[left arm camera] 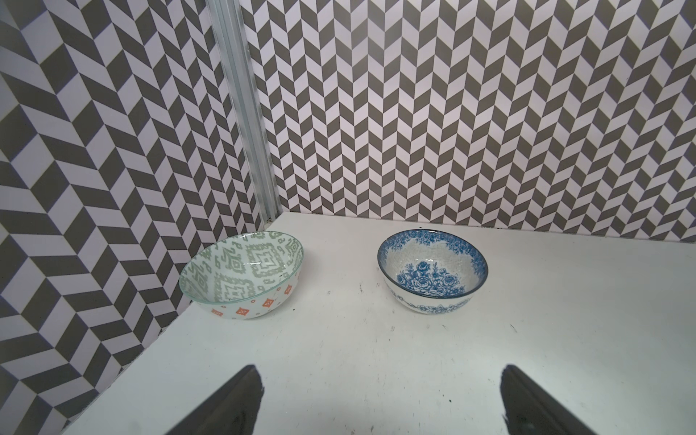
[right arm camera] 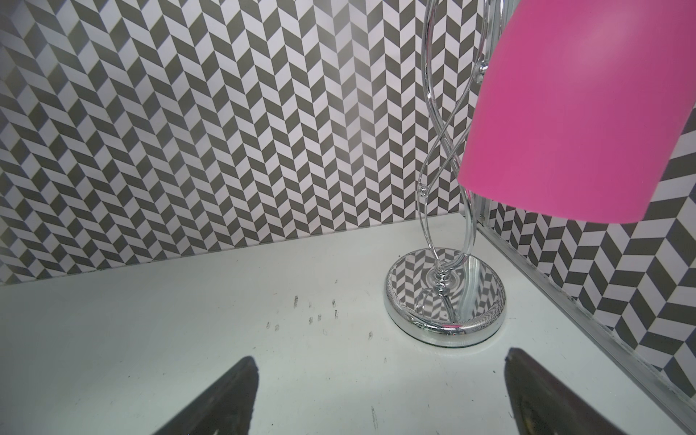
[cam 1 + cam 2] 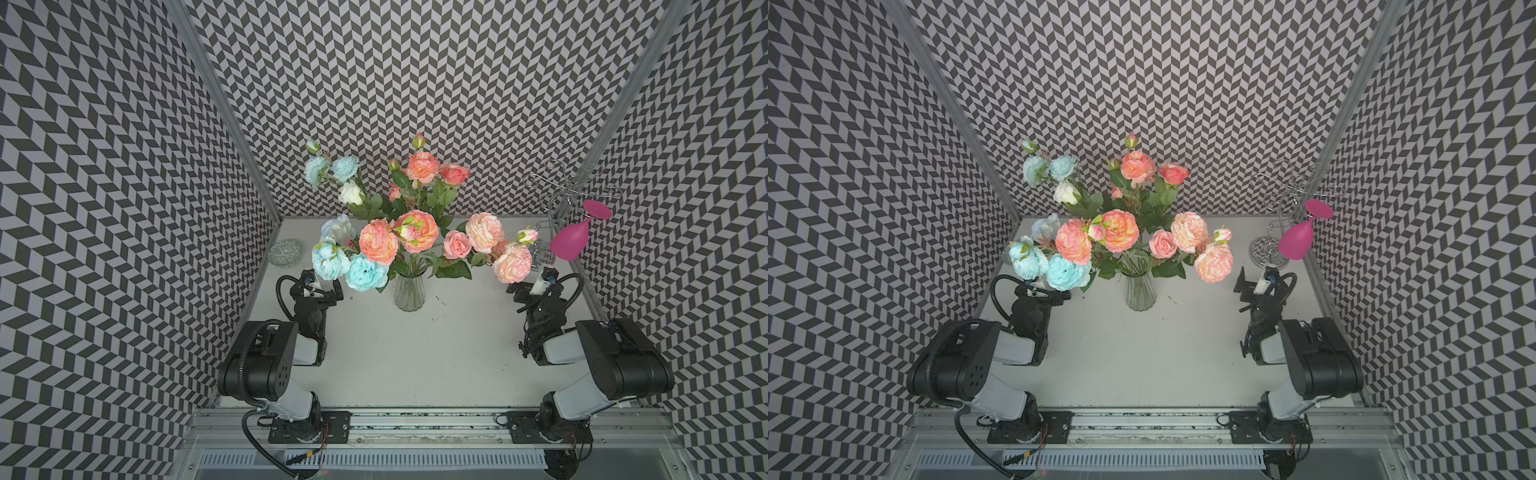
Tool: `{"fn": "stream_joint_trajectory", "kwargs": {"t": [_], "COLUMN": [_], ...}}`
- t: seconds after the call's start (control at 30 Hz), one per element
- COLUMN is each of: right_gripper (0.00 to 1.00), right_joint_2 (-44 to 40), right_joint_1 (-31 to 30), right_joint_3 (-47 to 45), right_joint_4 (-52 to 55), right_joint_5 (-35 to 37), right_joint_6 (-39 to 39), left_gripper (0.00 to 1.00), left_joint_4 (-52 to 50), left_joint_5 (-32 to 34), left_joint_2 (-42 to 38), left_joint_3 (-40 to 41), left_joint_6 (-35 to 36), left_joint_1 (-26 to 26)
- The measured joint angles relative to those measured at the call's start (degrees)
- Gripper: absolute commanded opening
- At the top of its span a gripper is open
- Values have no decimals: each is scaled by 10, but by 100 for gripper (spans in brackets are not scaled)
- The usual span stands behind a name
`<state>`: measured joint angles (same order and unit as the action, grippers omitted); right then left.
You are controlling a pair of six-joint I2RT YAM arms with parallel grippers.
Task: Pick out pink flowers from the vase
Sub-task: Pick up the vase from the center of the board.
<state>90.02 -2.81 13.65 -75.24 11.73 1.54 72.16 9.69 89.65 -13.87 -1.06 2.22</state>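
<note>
A clear ribbed vase (image 3: pixel 409 293) (image 3: pixel 1140 293) stands mid-table in both top views. From it spread the pink flowers (image 3: pixel 415 230) (image 3: pixel 1119 230): peach, coral and pink blooms with buds and leaves, some high at the back, some drooping right. My left gripper (image 1: pixel 380 373) stands open and empty over bare table, left of the vase and partly under pale blue blooms (image 3: pixel 320 291). My right gripper (image 2: pixel 380 367) is open and empty too, right of the vase below the drooping pink blooms (image 3: pixel 1258 286). Neither wrist view shows the flowers or the vase.
Pale blue and white blooms (image 3: pixel 365 272) fill the bouquet's left side. A green-patterned bowl (image 1: pixel 243 277) and a blue floral bowl (image 1: pixel 433 275) sit in the back left corner. A magenta wine glass (image 2: pixel 580 113) hangs on a chrome rack (image 2: pixel 444 297) at the back right.
</note>
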Motion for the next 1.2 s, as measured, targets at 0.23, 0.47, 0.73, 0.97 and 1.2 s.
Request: {"fn": "stream_joint_trajectory", "kwargs": {"t": [0.23, 0.47, 0.73, 0.97, 1.2], "right_gripper": [100, 100, 89, 86, 86], "right_joint_2": [-12, -16, -65, -162, -169], "right_joint_1": [0, -1, -2, -14, -109], "right_joint_3": [0, 2, 70, 118, 136], "right_joint_4": [29, 55, 193, 258, 408], "right_joint_5": [1, 3, 4, 19, 36], "right_joint_6": [2, 4, 3, 109, 255], "left_gripper": [99, 100, 100, 100, 100], "left_joint_4": [0, 0, -30, -245, -463], "left_joint_5": [0, 0, 8, 73, 103], "left_joint_2": [0, 0, -10, -80, -128], "left_joint_3": [0, 0, -9, -153, -208], "left_joint_6": [0, 0, -1, -51, -169], "left_joint_1": [0, 0, 0, 0, 9]}}
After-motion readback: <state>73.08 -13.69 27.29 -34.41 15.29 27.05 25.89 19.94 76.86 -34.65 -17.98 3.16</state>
